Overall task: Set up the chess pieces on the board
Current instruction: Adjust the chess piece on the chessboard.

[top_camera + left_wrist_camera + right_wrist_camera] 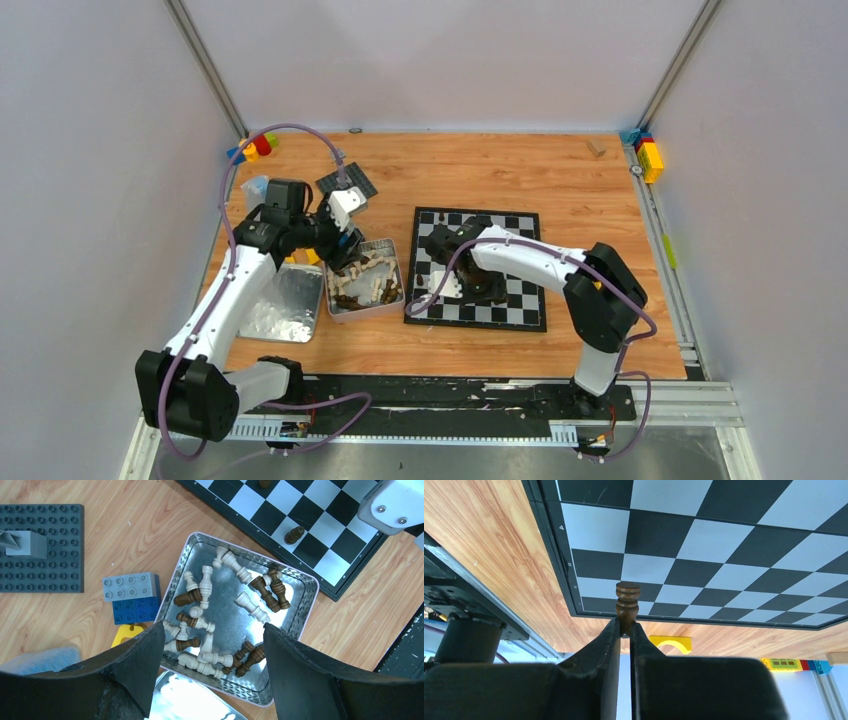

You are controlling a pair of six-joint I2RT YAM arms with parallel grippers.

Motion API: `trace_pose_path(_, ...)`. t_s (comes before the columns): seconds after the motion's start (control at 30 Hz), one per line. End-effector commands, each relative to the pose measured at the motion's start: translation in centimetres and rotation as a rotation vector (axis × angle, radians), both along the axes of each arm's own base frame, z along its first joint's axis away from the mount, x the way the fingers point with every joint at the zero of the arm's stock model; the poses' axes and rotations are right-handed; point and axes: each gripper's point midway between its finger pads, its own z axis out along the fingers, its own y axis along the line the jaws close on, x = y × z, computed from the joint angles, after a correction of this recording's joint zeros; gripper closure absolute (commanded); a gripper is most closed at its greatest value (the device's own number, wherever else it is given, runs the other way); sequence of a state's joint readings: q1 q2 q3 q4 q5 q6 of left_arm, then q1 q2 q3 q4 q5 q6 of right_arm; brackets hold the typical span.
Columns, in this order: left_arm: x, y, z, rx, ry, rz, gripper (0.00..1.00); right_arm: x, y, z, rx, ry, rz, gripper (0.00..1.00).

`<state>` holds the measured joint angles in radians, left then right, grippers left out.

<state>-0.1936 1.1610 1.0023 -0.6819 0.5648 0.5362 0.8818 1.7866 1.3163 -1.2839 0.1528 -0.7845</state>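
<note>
The board (505,220) lies right of centre; it also shows in the right wrist view (704,555). My right gripper (625,627) is shut on a dark brown chess piece (628,605) over the board's near-right part; from above this gripper (465,292) hides the piece. Several dark brown and cream chess pieces (200,622) lie jumbled in a metal tin (300,615). My left gripper (212,635) is open and empty, hovering above the tin's far end. A dark piece (295,534) stands on the board near its left edge.
A grey studded baseplate (42,547) lies beyond the tin. Grey and blue bricks (131,597) and a yellow brick (125,632) sit beside the tin. The tin's lid (280,300) lies to its left. Bricks sit in both far corners (255,148) (648,155).
</note>
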Motion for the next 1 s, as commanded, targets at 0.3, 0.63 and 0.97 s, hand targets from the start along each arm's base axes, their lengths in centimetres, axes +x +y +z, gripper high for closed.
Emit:
trace_pose_path(0.3, 0.1, 0.2, 0.7, -0.009, -0.044, 0.004, 0.21, 0.8, -2.0, 0.5, -0.214, 0.035, 0.059, 0.96)
trace_pose_path(0.63, 0.1, 0.1, 0.6, -0.01, -0.044, 0.002, 0.21, 1.1, -0.9, -0.1, -0.199, 0.032, 0.052, 0.78)
trace_pose_path(0.97, 0.1, 0.1, 0.7, -0.013, -0.046, 0.0, 0.21, 0.8, 0.3, 0.4, -0.087, 0.028, -0.014, 0.58)
